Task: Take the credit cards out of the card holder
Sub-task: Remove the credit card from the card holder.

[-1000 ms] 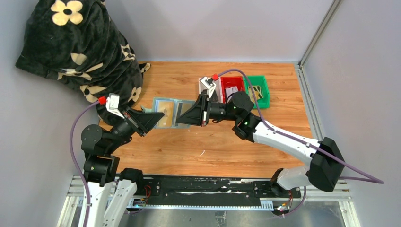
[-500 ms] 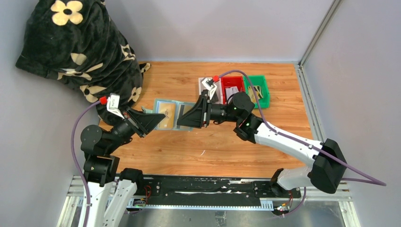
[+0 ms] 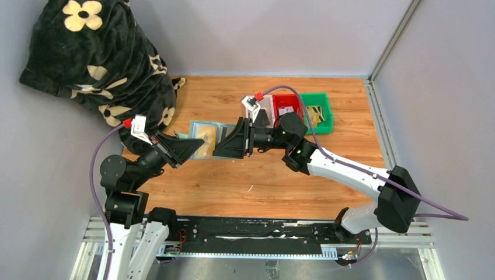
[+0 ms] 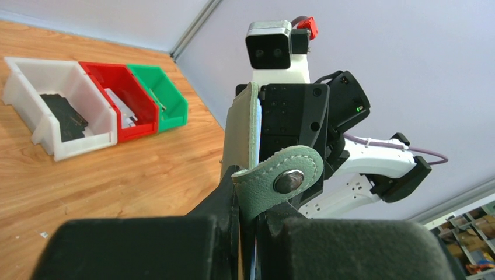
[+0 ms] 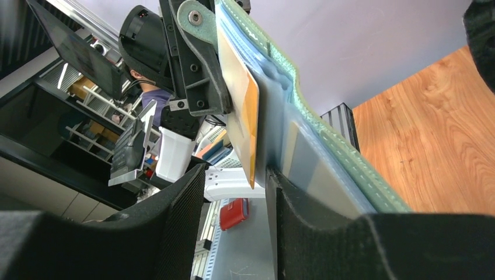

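The sage-green card holder (image 3: 197, 126) hangs open above the table, held at its left edge by my shut left gripper (image 3: 190, 147). In the left wrist view its tab with a metal snap (image 4: 280, 181) sticks out between my jaws (image 4: 252, 201). The tan-gold card (image 3: 204, 142) sits in the left pocket. My right gripper (image 3: 218, 147) is open at the holder's right half. In the right wrist view the gold card's edge (image 5: 244, 111) lies between my open fingers (image 5: 238, 189), and one finger (image 5: 309, 233) rests against the pale inner pocket (image 5: 318, 169). The white card is hidden in the top view.
A white bin (image 3: 264, 111), a red bin (image 3: 287, 104) and a green bin (image 3: 319, 114) stand in a row at the back right. A black flowered blanket (image 3: 99, 64) fills the back left corner. Grey walls close the table in.
My right gripper has opened at the holder's right half and now covers the dark-striped card. The left gripper and the holder have hardly moved.
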`<move>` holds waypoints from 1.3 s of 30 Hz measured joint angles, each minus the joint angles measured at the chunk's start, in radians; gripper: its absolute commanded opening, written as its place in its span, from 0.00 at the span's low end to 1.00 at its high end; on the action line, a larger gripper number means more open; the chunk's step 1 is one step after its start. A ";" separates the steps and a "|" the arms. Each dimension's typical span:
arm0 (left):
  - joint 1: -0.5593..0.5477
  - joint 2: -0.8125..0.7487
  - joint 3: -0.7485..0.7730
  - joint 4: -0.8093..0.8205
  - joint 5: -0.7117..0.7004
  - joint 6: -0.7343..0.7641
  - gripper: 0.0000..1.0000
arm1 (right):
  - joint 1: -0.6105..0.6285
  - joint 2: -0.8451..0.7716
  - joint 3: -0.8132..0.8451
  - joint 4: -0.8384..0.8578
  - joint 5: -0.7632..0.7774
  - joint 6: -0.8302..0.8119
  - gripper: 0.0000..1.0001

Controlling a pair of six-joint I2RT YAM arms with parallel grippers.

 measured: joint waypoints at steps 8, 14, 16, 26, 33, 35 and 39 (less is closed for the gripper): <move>0.001 0.000 -0.005 0.035 -0.002 -0.019 0.10 | 0.001 0.032 0.006 0.092 -0.022 0.051 0.47; 0.002 0.000 -0.005 0.081 -0.011 -0.040 0.14 | 0.001 0.061 0.006 0.204 -0.029 0.113 0.46; 0.004 0.000 -0.005 0.094 -0.018 -0.047 0.15 | 0.001 0.090 0.006 0.270 -0.031 0.154 0.46; 0.006 0.000 -0.048 0.150 -0.027 -0.099 0.14 | 0.008 0.153 0.006 0.444 -0.045 0.261 0.40; 0.006 0.000 -0.059 0.185 -0.015 -0.143 0.13 | 0.018 0.153 0.006 0.459 -0.025 0.255 0.19; 0.006 0.000 -0.058 0.191 -0.012 -0.146 0.13 | 0.018 0.153 0.006 0.456 -0.023 0.254 0.17; 0.006 0.000 -0.051 0.192 -0.010 -0.147 0.13 | 0.018 0.153 0.006 0.455 -0.019 0.254 0.14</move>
